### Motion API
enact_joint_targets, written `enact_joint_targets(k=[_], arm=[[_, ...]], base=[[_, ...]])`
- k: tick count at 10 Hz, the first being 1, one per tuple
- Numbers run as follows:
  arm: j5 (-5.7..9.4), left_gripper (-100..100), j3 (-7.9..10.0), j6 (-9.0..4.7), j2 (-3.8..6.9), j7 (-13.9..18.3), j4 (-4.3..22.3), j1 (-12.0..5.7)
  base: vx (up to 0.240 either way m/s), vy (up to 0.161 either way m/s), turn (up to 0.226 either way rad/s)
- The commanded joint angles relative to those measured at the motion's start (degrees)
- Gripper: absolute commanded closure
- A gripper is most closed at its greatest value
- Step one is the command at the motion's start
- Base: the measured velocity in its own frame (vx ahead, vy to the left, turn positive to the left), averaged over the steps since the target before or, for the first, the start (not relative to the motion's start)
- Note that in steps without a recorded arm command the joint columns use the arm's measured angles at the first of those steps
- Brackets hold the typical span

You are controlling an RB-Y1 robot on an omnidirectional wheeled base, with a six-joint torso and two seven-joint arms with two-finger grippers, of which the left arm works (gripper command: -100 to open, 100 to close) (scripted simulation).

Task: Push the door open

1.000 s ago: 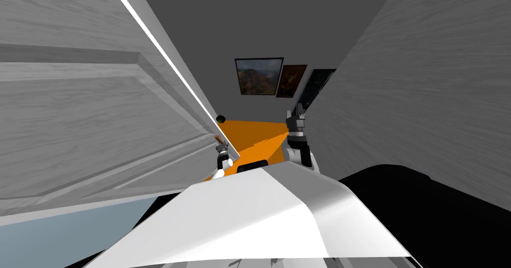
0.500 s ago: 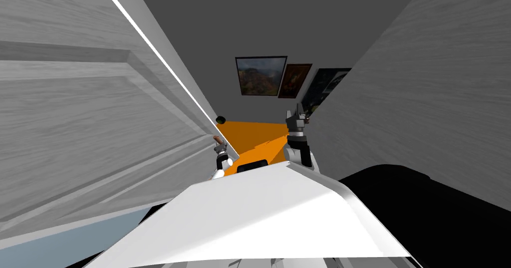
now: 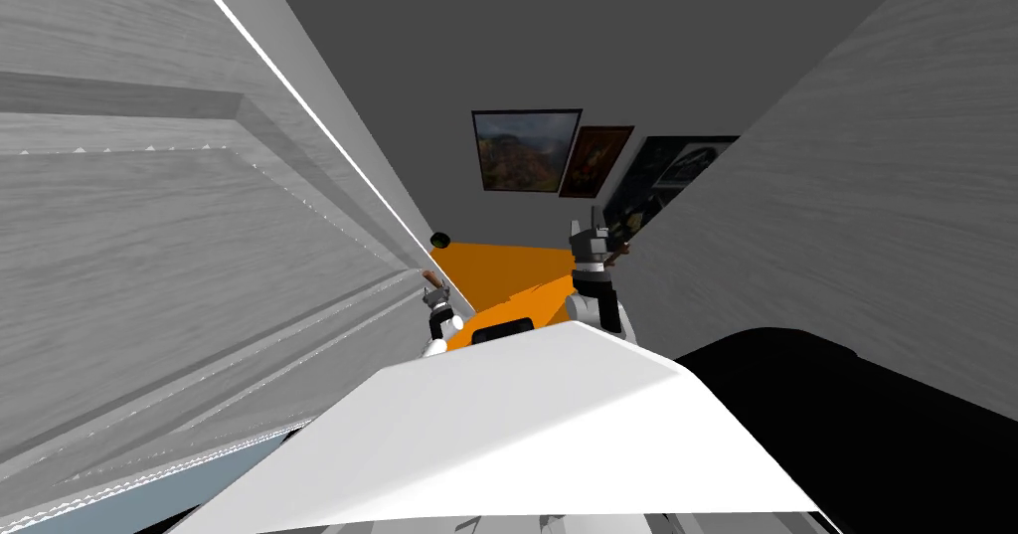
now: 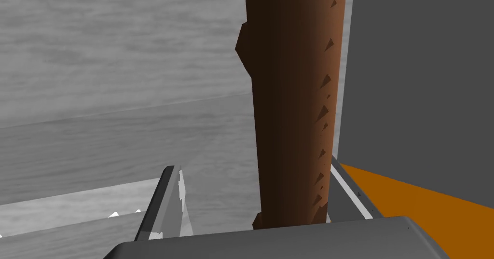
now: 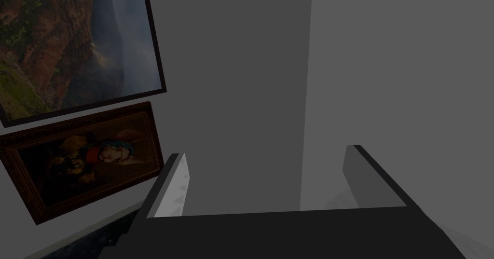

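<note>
The door (image 3: 199,260) is standing on robot's L side in head view, already swung partway. Its free edge is running down toward the L hand (image 4: 253,174), and the gap past it is showing orange floor (image 3: 507,265).

Step in hand, my read: L arm is pushing the leaf further open. To do it well:
- Be pressing near the free edge by the handle (image 4: 289,102), not toward the hinge side, so leverage is best.
- Be following the door's arc instead of shoving straight.
- Base prob needs to be rolling fwd w/ the arm so reach isn't running out.

Risk: handle slipping out from btwn the fingers, or a blade catching on the door edge.

Look: door is showing light grey w/ wood grain, raised panel mouldings and a thin bright white strip along its edge. Handle is a brown faceted bar.

L hand is spread wide, not clamping. The bar is just lying btwn the fingers, well clear of one finger (image 4: 166,208) and close to the other.

A small dark round thing (image 3: 439,237) is sitting just past the door edge; can't tell what it is. R hand (image 3: 593,230) is hanging raised near the R-side grey wall (image 3: 845,240), fingers apart, gripping nothing. Framed pics (image 3: 527,150) are hanging on the far wall.
</note>
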Motion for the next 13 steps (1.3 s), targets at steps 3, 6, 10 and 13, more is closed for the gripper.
enact_joint_targets(k=[3, 6, 10, 13], arm=[[2.73, 100, 0.92, -1.95, 0.28, -2.12, -0.02, -0.08], [4.57, 100, 1.11, -2.80, -0.22, -3.68, -0.26, 0.07], [6.93, 100, 1.36, -3.89, -1.07, -5.68, -0.57, 0.27], [10.13, 100, 1.70, -5.37, -2.65, -8.38, -1.00, 0.53]], base=[[0.129, 0.027, 0.019], [0.106, 0.020, 0.009], [0.082, 0.022, 0.012], [0.164, 0.013, 0.027]])
